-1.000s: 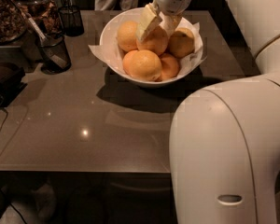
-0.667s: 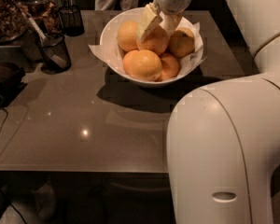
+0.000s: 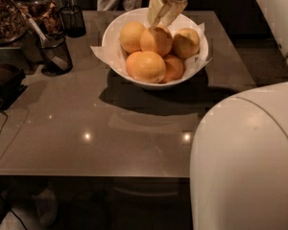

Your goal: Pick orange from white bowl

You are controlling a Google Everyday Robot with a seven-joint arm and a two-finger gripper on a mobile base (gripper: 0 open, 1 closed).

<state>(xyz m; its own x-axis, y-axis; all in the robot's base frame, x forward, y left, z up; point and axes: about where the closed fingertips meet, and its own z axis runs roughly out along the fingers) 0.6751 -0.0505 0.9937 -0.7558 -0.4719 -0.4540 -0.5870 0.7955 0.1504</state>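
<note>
- The gripper is hanging at the top centre of the frame, over the white bowl, with its lower end right at the crown of the orange.
- Whether it is clamped, released or actually pressing on the fruit I cannot tell; nothing is plainly being carried in it.
- The orange is sitting in the middle of the pile, near the back of the bowl, and is resting against its neighbours: a paler orange to its left, a yellowish orange to its right, and a big front orange below it in the frame.
- The crumpled paper lining is sticking out over the bowl's left rim.
- Judging progress: the approach is looking unfinished, since the gripper is still above the target, and the pick itself is not yet done, as the orange is lying in the bowl with the others.
- What is remaining, by my reading, is the rest of the approach, a firm hold and a lift clear of the rim.
- The orange is looking round, so no long axis is showing; which way its stem end is facing is too unclear to say.
- The bowl is standing on the brown table, well apart from the dark mesh cups at the upper left.
</note>
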